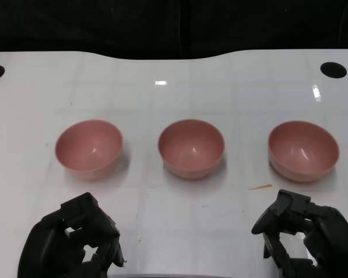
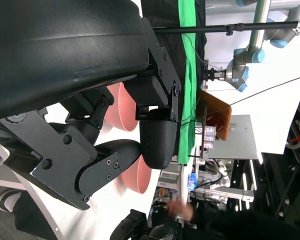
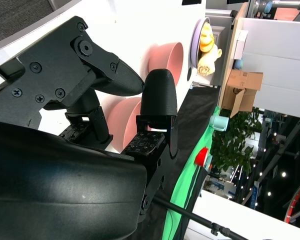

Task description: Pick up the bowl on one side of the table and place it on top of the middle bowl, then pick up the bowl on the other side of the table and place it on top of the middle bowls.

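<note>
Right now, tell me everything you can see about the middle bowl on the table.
The middle bowl is a plain pink, round, deep bowl with a smooth, slightly glossy inside, plastic by the look of it. It stands upright and empty on the white table, roughly centred between two matching pink bowls, apart from both. Nothing is stacked on it and nothing touches it; neither robot hand is near its rim.
</note>
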